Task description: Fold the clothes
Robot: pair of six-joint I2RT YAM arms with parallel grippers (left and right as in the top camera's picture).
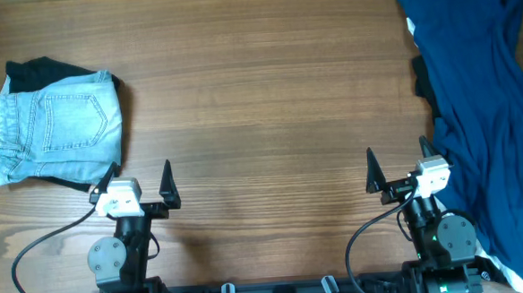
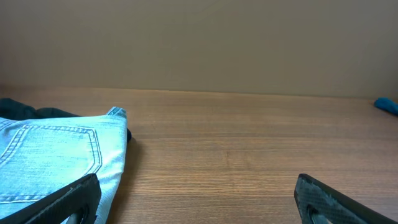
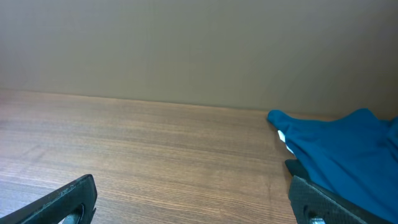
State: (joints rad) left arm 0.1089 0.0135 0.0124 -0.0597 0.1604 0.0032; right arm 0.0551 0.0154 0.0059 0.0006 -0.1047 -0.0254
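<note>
The left end effector (image 1: 139, 176) and right end effector (image 1: 397, 157) gape wide, empty. Denim shorts (image 1: 59, 126) lie at 10 o'clock; the limp, light navy garment (image 1: 484, 108) at 3 o'clock probably wants pinching at its edge.

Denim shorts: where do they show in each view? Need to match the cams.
Overhead: denim shorts at far left, folded, lying on a black garment.
Left wrist: lower left corner.
Right wrist: not in it.
Shared landmark: navy garment, right edge overhead, right side in right wrist, blue sliver at far right in left wrist.
</note>
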